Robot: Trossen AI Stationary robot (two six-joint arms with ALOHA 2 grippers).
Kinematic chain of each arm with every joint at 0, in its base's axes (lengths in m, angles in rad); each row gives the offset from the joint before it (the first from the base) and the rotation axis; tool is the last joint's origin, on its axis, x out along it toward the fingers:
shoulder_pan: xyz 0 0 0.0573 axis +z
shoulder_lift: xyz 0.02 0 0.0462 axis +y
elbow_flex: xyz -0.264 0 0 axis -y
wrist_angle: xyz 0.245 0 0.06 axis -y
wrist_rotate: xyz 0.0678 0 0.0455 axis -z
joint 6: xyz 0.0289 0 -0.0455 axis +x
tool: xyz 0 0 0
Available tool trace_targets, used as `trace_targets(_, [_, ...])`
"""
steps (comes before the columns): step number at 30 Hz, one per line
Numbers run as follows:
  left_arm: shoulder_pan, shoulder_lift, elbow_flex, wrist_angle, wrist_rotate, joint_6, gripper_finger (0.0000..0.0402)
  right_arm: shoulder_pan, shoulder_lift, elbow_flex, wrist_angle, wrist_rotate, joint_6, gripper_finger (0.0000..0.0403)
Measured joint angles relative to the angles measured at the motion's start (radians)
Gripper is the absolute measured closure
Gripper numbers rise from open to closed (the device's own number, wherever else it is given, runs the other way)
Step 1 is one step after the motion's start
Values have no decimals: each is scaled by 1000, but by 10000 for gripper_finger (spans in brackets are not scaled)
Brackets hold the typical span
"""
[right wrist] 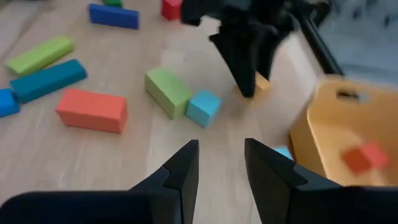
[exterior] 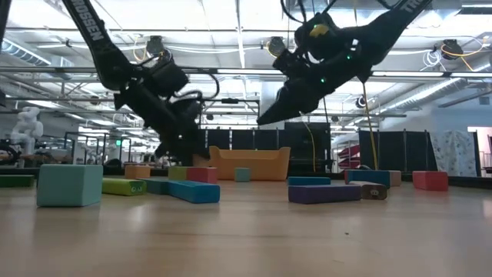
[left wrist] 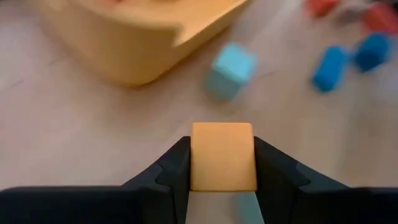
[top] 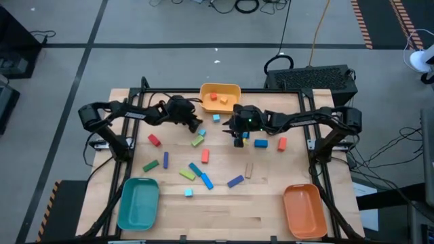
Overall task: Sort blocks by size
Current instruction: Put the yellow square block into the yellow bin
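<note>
Left gripper (left wrist: 222,163) holds an orange cube (left wrist: 222,155), with the yellow tray (left wrist: 134,40) just ahead.

Its fingers pinch the cube low at the table, arm bent down. The right gripper (right wrist: 221,168) hangs higher, fingers a little apart, holding nothing, near the tray too.

A robotics lab or open industrial workspace: exposed ceiling ducts and pipes (exterior: 231,73), dark partition panels (exterior: 254,142), a white humanoid robot (exterior: 27,123) at nine o'clock, and cables (top: 247,7) on the grey taped floor (top: 169,27) at twelve o'clock of the wooden table (top: 224,210).
</note>
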Motion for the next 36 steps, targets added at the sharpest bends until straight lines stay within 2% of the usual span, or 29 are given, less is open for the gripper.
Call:
trace_targets(5, [0,-73,0,2,148,-16,266,49,0,0,51,2,-274,289])
trace_targets(7, [-4,-98,0,5,192,-36,266,61,0,0,103,0,-325,289])
trace_targets(11, [-28,-124,0,3,242,-38,266,70,0,0,221,2,-340,289])
trace_targets(14, [-55,-130,0,5,247,-38,265,70,0,3,238,2,-331,282])
trace_targets(23, [-130,-131,2,40,279,-108,265,94,0,8,224,1,-379,208])
trace_targets(27, [-154,-131,32,42,326,-117,265,107,18,9,247,0,-398,184])
trace_targets(36, [-204,-131,95,37,342,-118,265,110,70,44,260,0,-405,176])
